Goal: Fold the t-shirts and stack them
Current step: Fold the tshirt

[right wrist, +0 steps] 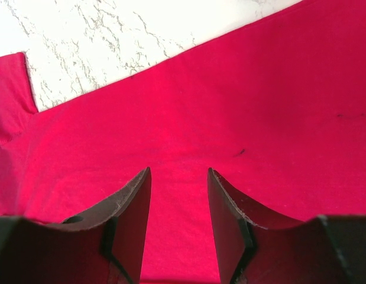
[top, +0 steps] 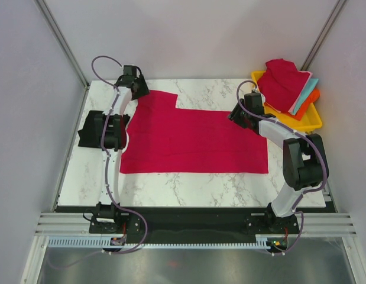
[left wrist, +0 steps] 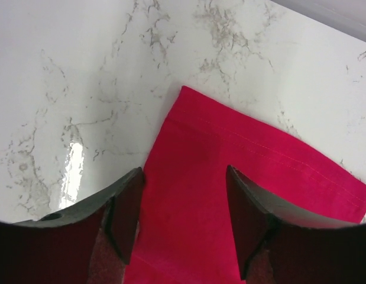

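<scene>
On the marble table [top: 194, 192] a red shirt [top: 194, 142] lies spread flat across the middle, its long body running from left to right. One sleeve [top: 156, 99] sticks out toward the far edge at the left end. The left gripper [top: 135, 89] is at that far left corner. In its wrist view the left gripper [left wrist: 184, 177] has its jaws standing well apart over the sleeve's stitched hem, one finger at the cloth's edge beside bare marble and the other over red cloth. Nothing is pinched between them, and I cannot tell whether the tips touch the fabric. The right gripper [top: 237, 115] is near the shirt's far edge, right of the middle. From its own camera the right gripper [right wrist: 179, 174] shows a moderate gap between the jaws, with flat red cloth under and between them and no fold caught. The shirt's far edge runs slantwise just beyond the fingers, with marble past it. At the table's left edge, partly under the left arm, lies a black shirt [top: 88, 131]. At the far right corner a yellow tray [top: 316, 122] holds a loose pile: a crumpled red one [top: 283, 83] on top, a teal shirt [top: 305, 94] edge showing under it, and an orange shirt [top: 311, 102] lowest.
</scene>
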